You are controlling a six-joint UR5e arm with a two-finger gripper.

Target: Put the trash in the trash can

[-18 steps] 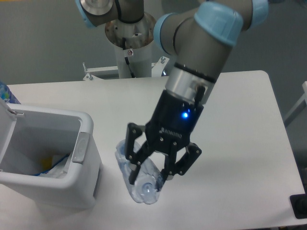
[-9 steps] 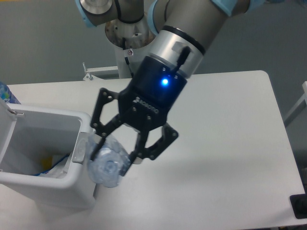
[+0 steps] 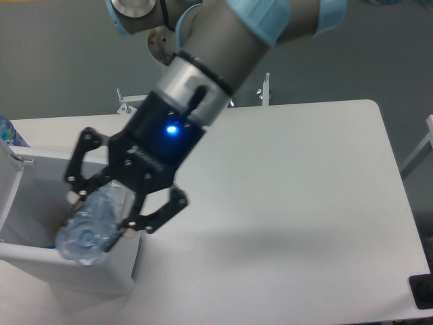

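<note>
Legible markings: only one candidate. White lettering on the black body of the hand [image 3: 101,213], just below the lit blue lamp; it is blurred and tilted, so the word cannot be made out. No readable print on the bottle [image 3: 91,227], the bin [image 3: 67,261] or the desk [image 3: 304,203].

A long, clear bluish crushed plastic bottle [image 3: 91,227] hung tilted over the open white rectangular plastic trash can [image 3: 40,261], base end lowest, above its near wall.
</note>
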